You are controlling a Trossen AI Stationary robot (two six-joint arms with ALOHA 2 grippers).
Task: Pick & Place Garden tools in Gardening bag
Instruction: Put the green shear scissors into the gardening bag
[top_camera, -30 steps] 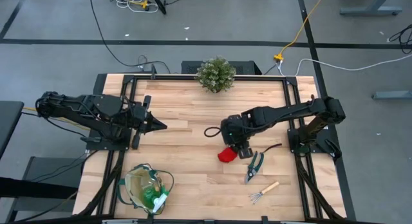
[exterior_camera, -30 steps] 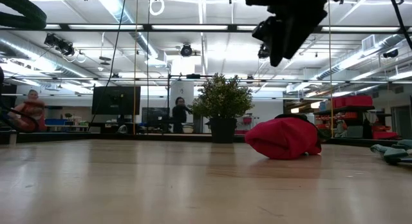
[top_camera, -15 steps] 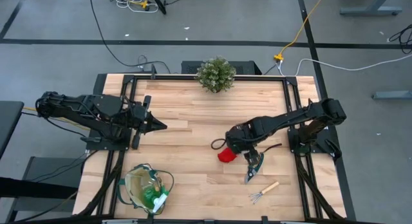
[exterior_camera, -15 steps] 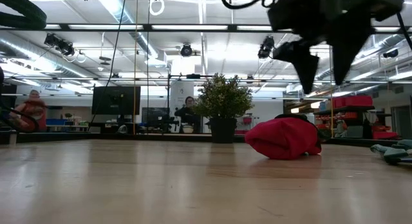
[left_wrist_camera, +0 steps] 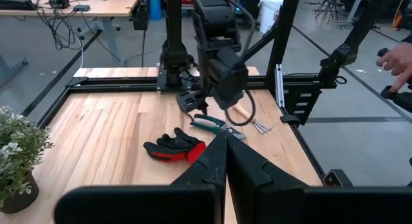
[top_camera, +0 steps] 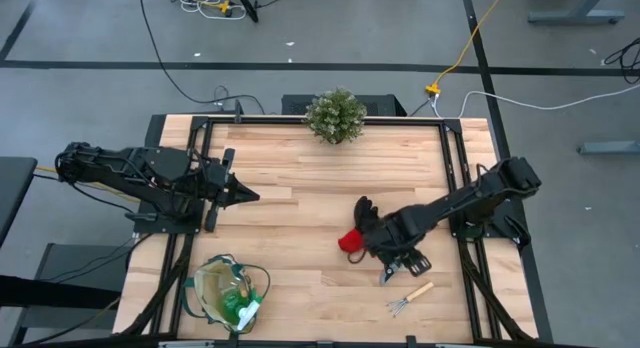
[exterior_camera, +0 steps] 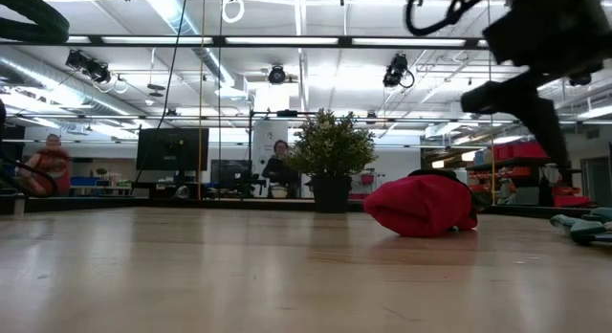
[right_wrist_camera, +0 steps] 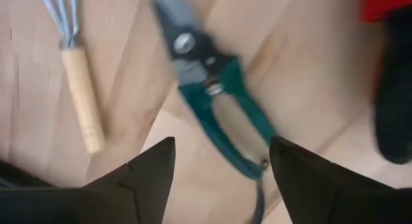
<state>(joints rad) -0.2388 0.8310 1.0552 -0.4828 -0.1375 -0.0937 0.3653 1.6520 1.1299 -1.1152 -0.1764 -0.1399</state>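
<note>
The pruning shears (right_wrist_camera: 212, 102), grey blades and green handles, lie flat on the wooden table. My right gripper (right_wrist_camera: 222, 179) hangs open right above them, pointing down, also seen in the high view (top_camera: 398, 260); it touches nothing. The black-and-red glove (top_camera: 352, 233) lies just to its left. A wooden-handled mini rake (top_camera: 410, 296) lies nearer the front edge. The gardening bag (top_camera: 230, 293) stands at the front left with a green spray bottle (top_camera: 242, 308) inside. My left gripper (top_camera: 245, 196) waits shut over the table's left side.
A bushy potted plant (top_camera: 335, 115) stands at the middle of the far edge. Black frame rails (top_camera: 455, 188) run along the table's sides. Bare wood lies between the bag and the glove. A person's hand (left_wrist_camera: 399, 56) shows beyond the table's front edge.
My right gripper has gone from above the glove toward the table's near right, sinking and tipping to point more steeply down, and now hangs over the pruning shears. Its fingers have spread wider. The glove, shears and rake lie where they were.
</note>
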